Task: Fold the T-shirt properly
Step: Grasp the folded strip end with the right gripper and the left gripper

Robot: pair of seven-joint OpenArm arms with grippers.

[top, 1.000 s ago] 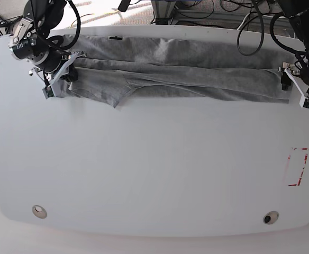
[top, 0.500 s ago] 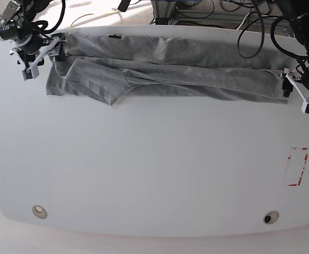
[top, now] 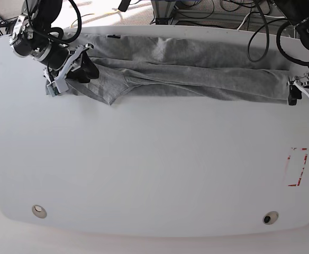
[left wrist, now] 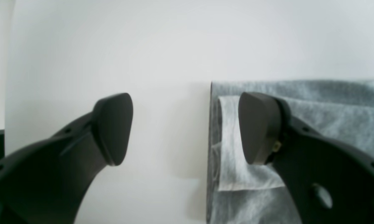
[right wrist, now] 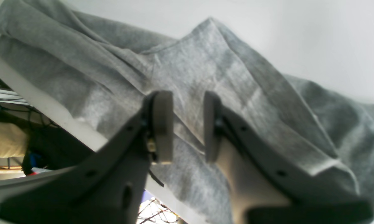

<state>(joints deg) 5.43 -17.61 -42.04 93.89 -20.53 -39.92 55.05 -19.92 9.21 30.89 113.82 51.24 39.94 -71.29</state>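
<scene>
Table [top: 154, 174]: white, rounded top filling the base view; a round fitting near each near corner, at 7 and 5 o'clock.
T-shirt [top: 186, 71]: grey, folded into a long wrinkled band along the far edge of the table, spanning from 10 o'clock to 2 o'clock in the base view; one sleeve or corner droops to a point toward the table's middle at the 10 o'clock end.
Right gripper [top: 70, 67]: at 10 o'clock in the base view, over the band's end, tilted toward the cloth.
Right gripper, wrist view [right wrist: 184, 127]: jaws narrow, a slim gap between the pads; a ridge of cloth lies behind that gap, but whether the pads pinch it cannot be told.
Left gripper [top: 302, 95]: at 2 o'clock in the base view, at the band's other end, just past the cloth's edge.
Left gripper, wrist view [left wrist: 185, 129]: jaws wide apart, nothing between them; one pad [left wrist: 114, 129] stands over bare table, the other over the cloth's edge.
Cloth edge, left wrist view: straight and vertical, with a paler turned-over flap [left wrist: 236, 149] lying just inside it.
Tape mark [top: 296, 166]: red-and-white rectangle outline on the table at 3 o'clock, well apart from the T-shirt.
Cables [top: 239, 16]: dark, beyond the table's far edge at 12 to 1 o'clock.
</scene>
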